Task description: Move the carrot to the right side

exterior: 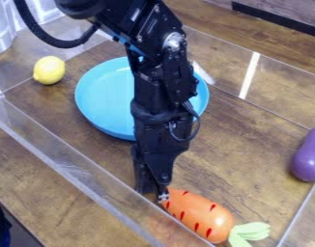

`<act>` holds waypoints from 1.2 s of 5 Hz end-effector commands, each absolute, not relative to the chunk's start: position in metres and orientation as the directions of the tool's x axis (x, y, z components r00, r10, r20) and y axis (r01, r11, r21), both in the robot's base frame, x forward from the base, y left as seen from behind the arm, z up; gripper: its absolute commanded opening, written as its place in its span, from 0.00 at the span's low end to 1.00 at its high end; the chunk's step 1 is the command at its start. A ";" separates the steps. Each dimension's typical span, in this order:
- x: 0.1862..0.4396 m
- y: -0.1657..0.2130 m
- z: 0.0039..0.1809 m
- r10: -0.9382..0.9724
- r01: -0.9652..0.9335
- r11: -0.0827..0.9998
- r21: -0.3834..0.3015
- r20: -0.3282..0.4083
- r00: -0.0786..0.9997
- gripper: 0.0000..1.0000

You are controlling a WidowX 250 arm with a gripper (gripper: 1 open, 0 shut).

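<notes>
The carrot (199, 213) is seen on the tabletop (70, 135), well apart from the blue plate (102, 96). The hand (153, 189) is clenched, empty, touching its narrow end. A light, stiff, slippery toy is judged; mid-body gripping is advised.

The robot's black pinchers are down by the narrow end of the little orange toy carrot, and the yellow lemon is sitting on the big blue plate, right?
Not quite. The round yellow toy lemon sits on the wooden table, beside the round blue plate, not on it, as the camera view shows. The rest is right: the black gripper is down at the narrow end of the small orange plastic carrot.
</notes>
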State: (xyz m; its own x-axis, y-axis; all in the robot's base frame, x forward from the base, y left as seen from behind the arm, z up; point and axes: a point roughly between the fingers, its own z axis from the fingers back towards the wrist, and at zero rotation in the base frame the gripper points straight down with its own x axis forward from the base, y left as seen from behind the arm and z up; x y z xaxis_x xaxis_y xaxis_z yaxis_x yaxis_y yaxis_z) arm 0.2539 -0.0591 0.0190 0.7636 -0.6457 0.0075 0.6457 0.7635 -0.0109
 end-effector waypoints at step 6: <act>0.259 -0.082 0.035 -0.678 0.682 0.731 0.007 0.126 0.725 0.00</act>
State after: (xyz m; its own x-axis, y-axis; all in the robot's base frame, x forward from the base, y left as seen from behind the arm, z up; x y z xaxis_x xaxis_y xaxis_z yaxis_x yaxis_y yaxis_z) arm 0.2551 -0.0778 0.0197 0.7395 -0.6691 0.0738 0.6720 0.7403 -0.0203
